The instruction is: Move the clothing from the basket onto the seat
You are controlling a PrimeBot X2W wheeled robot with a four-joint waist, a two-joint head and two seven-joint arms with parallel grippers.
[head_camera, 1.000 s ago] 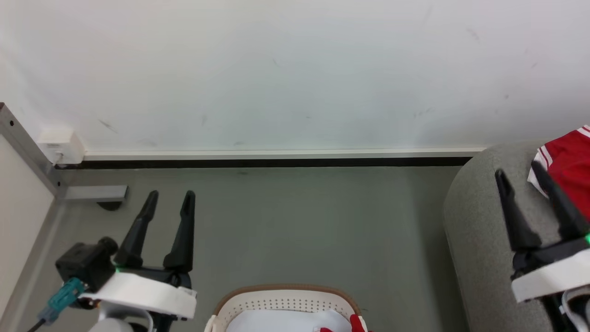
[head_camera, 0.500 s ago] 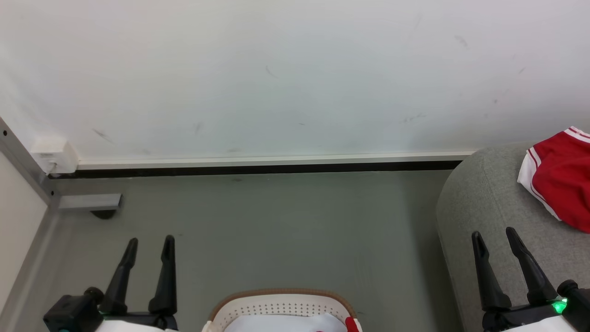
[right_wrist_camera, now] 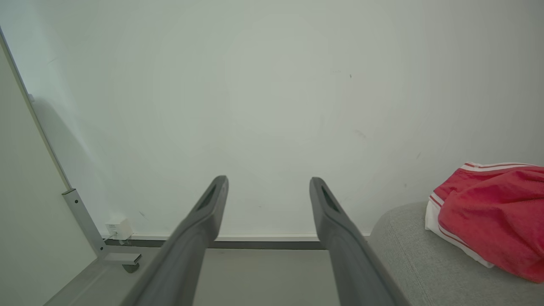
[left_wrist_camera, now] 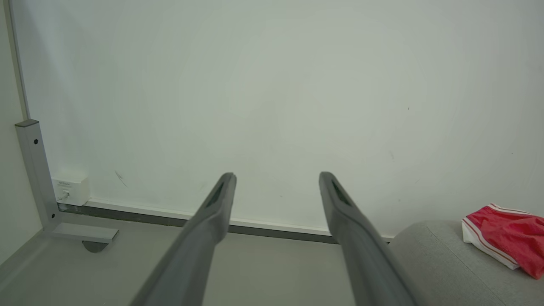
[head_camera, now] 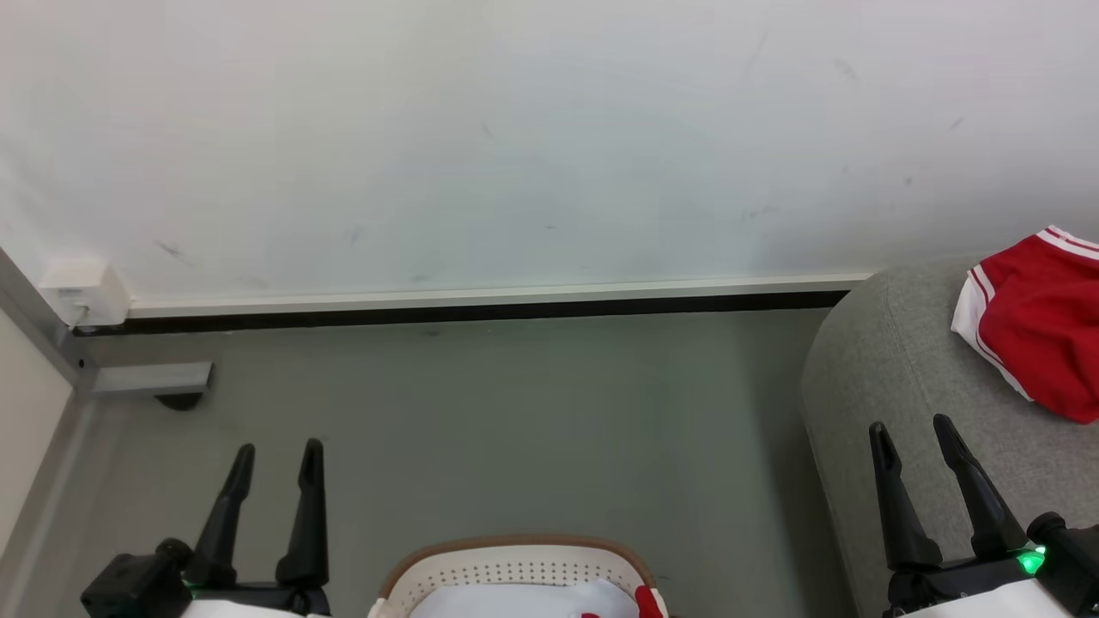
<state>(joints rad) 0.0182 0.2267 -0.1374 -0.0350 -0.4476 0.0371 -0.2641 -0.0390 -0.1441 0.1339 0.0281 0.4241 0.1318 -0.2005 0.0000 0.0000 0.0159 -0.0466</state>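
With red shorts [head_camera: 1039,322] on the seat [head_camera: 893,360], the open, empty left tool [head_camera: 280,446] must next reach the red clothing [head_camera: 646,599] in the basket [head_camera: 515,549].

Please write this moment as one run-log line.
left pincer: open, empty | right pincer: open, empty | red garment: on seat | basket: red cloth inside

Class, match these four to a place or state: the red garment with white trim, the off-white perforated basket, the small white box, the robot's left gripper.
Things:
1 red garment with white trim
2 off-white perforated plastic basket with brown rim
3 small white box
4 left gripper

Places or states:
A low on the wall
B open and empty
C on the grey fabric seat
D standing on the floor

Pairs: 1-C; 2-D; 3-A; 4-B
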